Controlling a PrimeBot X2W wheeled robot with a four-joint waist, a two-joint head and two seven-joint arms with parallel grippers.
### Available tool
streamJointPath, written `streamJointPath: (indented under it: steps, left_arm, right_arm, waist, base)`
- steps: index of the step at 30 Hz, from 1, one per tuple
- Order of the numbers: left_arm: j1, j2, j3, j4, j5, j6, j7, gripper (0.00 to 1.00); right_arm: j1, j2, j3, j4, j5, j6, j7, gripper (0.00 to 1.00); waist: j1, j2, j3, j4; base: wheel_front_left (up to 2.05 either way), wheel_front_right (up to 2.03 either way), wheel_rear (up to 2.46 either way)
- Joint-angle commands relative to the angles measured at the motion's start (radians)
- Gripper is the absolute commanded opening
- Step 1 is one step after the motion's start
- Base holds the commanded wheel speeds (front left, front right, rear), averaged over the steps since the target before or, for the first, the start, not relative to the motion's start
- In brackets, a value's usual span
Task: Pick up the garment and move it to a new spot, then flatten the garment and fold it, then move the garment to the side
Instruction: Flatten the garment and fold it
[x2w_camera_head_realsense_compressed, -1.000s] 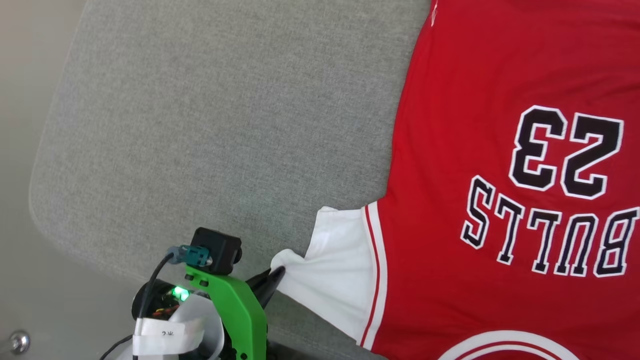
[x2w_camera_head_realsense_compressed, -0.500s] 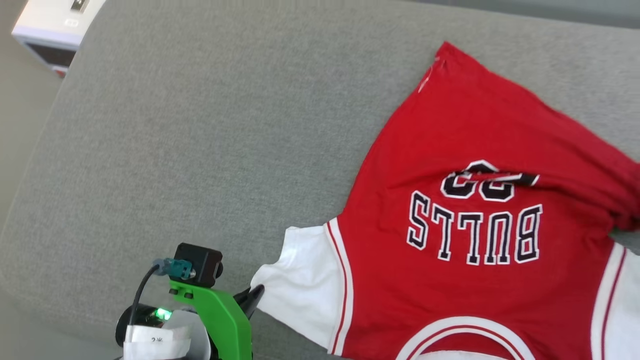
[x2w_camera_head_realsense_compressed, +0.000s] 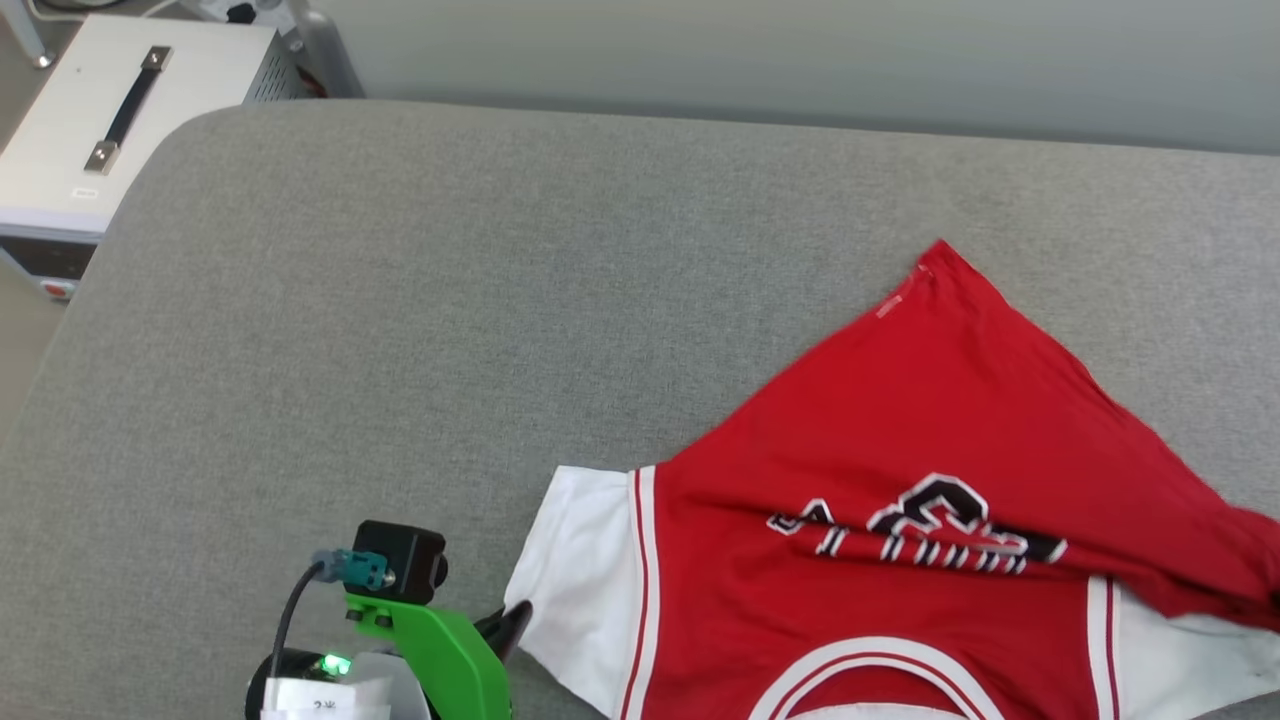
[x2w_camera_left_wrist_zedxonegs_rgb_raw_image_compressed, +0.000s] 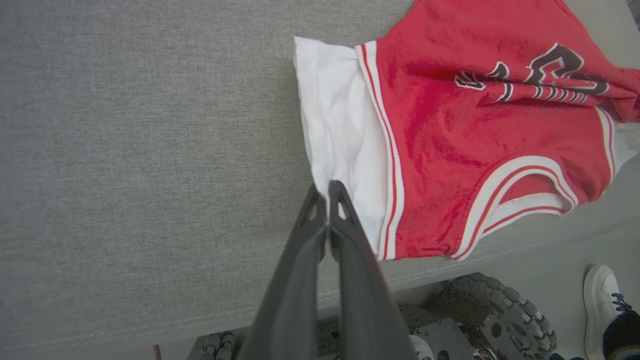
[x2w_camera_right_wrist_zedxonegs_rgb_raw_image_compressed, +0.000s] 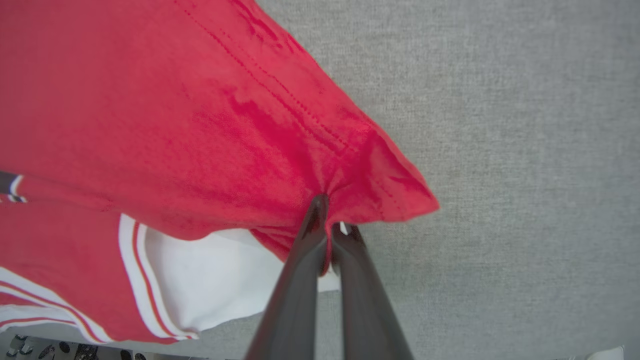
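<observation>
A grey fabric-covered table (x2w_camera_head_realsense_compressed: 400, 300), rounded at its far-left corner and stitched with a seam along its near edge, carries a single item: a red jersey T-shirt (x2w_camera_head_realsense_compressed: 900, 420) on its right half. The shirt lies creased, black lettering buckled in a fold. One white sleeve (x2w_camera_head_realsense_compressed: 585, 560) lies spread on the cloth, and the striped neckline sits close to the near edge.

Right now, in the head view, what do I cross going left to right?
White box → green wrist mount → left tool, shut on the sleeve edge → garment's white sleeve → red body → other white sleeve.
</observation>
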Motion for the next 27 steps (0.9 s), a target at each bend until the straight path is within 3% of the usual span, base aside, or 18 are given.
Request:
streamJointPath:
  steps: [1, 6, 11, 12, 13, 14, 27]
  left_arm:
    - [0.006, -0.014, -0.006, 0.008, -0.003, -0.003, -0.011, 0.00]
    - [-0.003, -0.057, -0.023, 0.041, -0.009, -0.012, -0.039, 0.00]
    - [-0.013, -0.061, -0.023, 0.054, -0.005, -0.015, -0.049, 0.00]
    - [-0.014, -0.059, -0.022, 0.054, -0.005, -0.016, -0.049, 0.00]
    - [-0.015, -0.058, -0.022, 0.053, -0.005, -0.016, -0.048, 0.00]
    - [-0.015, -0.057, -0.022, 0.052, -0.005, -0.015, -0.048, 0.00]
    - [-0.045, -0.057, -0.038, 0.002, 0.013, -0.021, -0.043, 0.00]
  right_arm:
    - [0.043, 0.013, -0.024, -0.020, 0.005, -0.001, -0.002, 0.00]
    - [0.157, 0.074, -0.086, -0.092, -0.008, -0.001, 0.008, 0.00]
    - [0.176, 0.097, -0.097, -0.102, -0.026, -0.001, 0.022, 0.00]
    - [0.176, 0.096, -0.095, -0.106, -0.030, -0.001, 0.022, 0.15]
    - [0.175, 0.093, -0.091, -0.110, -0.034, -0.001, 0.022, 0.90]
    - [0.173, 0.090, -0.090, -0.113, -0.036, -0.001, 0.022, 1.00]
    - [-0.022, -0.026, 0.009, -0.319, 0.018, -0.001, 0.165, 1.00]
  waist:
    - [0.0001, -0.0001, -0.027, -0.017]
    - [0.0001, -0.0001, -0.032, -0.010]
    - [0.0001, -0.0001, -0.029, -0.006]
    - [0.0001, -0.0001, -0.029, -0.005]
    - [0.0001, -0.0001, -0.028, -0.004]
    - [0.0001, -0.0001, -0.029, -0.003]
    - [0.0001, -0.0001, 0.043, 0.062]
  base:
    - [0.00, 0.00, 0.00]
    - [0.00, 0.00, 0.00]
    - [0.00, 0.00, 0.00]
    - [0.00, 0.00, 0.00]
    - [0.00, 0.00, 0.00]
    - [0.00, 0.00, 0.00]
    - [0.00, 0.00, 0.00]
